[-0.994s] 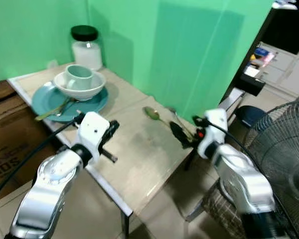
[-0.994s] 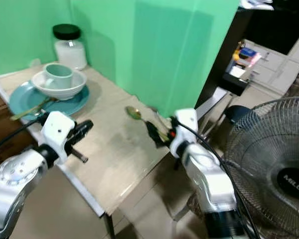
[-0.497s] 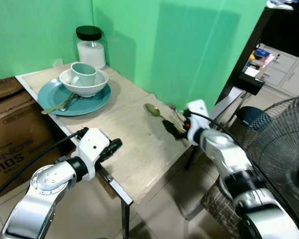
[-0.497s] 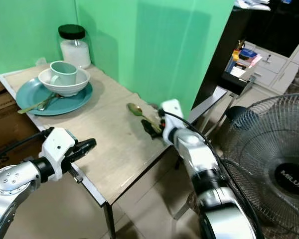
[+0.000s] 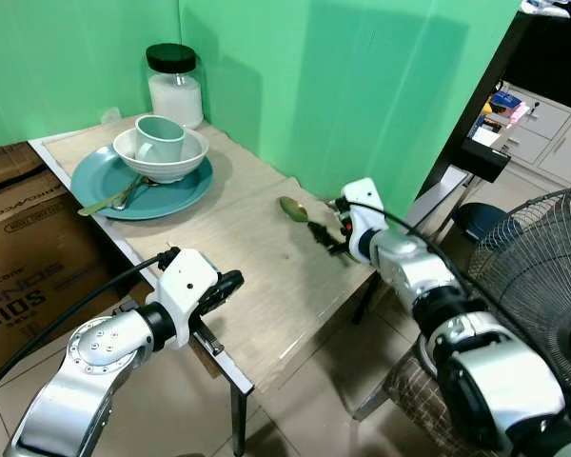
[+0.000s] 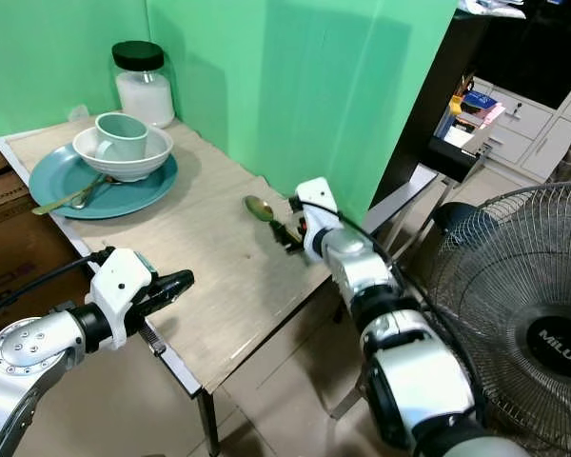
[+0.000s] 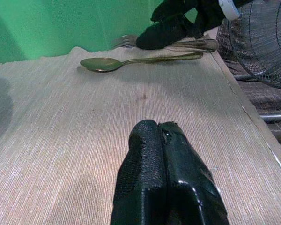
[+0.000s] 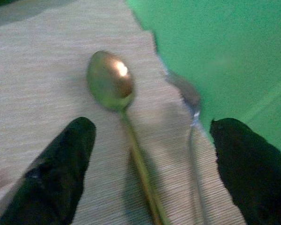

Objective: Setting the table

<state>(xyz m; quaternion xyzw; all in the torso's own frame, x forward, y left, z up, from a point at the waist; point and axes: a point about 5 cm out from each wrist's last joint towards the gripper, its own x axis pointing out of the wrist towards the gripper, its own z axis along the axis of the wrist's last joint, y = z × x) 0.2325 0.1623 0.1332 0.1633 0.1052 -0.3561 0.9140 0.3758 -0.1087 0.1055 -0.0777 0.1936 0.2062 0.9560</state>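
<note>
Right gripper (image 8: 150, 173): fingers spread wide, holding nothing, low over the spoon handle and the fork at the table's far right edge.
Spoon (image 8: 110, 79): gold-coloured, bowl up, lying flat on the table; its handle runs between the two open fingers.
Fork (image 8: 187, 101): lies just beside the spoon, next to the green wall; blurred, tines hard to make out.
Left gripper (image 7: 165, 176): fingers pressed together, empty, hovering at the table's near edge, well apart from the cutlery.
Table (image 5: 266, 276): top covered with a pale, ribbed cloth.
Plate (image 5: 176, 195): teal, at the far left corner, carrying a white bowl (image 5: 171, 169) with a pale green mug (image 5: 157, 138) in it; more cutlery rests on the plate, partly hidden under the bowl.
Jar (image 5: 174, 86): black lid, white contents, behind the plate.
Box (image 5: 24, 276): cardboard, left of the table; print reads "510S", rest cut off.
Fan (image 6: 528, 314): hub reads "MILUX"; cut off at the frame edge.
</note>
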